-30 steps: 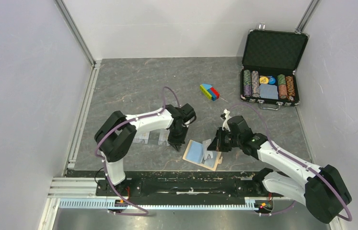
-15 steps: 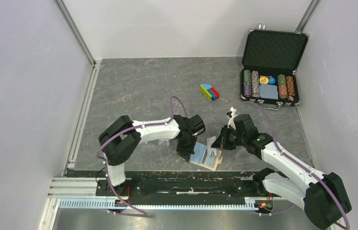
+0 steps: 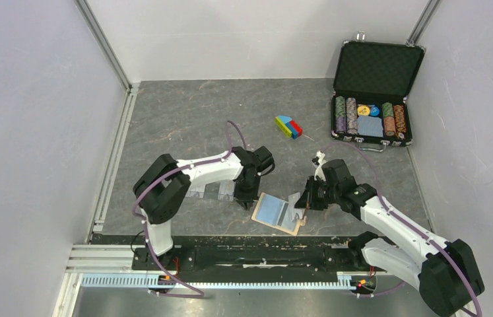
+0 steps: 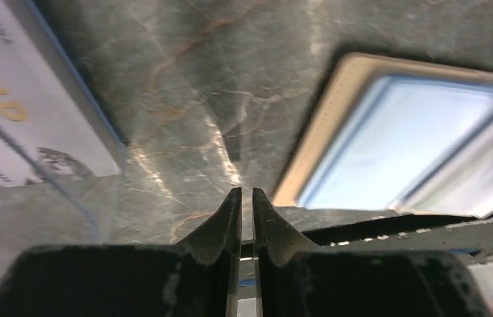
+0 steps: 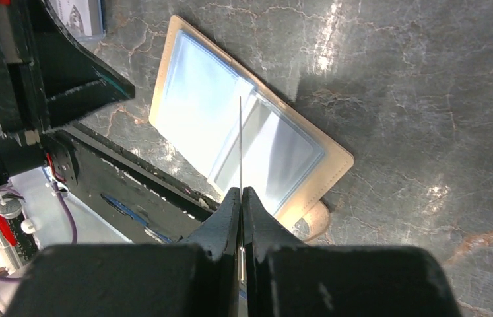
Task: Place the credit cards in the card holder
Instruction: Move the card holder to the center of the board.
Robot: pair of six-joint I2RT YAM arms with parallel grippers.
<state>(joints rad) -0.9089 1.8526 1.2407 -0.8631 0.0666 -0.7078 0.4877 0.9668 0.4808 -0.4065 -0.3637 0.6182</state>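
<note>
Open card holder (image 3: 275,212) lies at the counter's (image 3: 184,119) near edge. Right gripper (image 5: 240,190) pinches a credit card (image 5: 240,132) upright over its pockets. Left gripper (image 4: 241,195), barely ajar and empty, hangs just beside the holder's left edge. A second credit card (image 4: 6,125) lies flat nearby.

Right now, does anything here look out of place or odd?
A credit card is held edge-first over the open card holder, pinched in the right gripper, not lying flat. The holder itself sits askew near the table's front edge.
</note>
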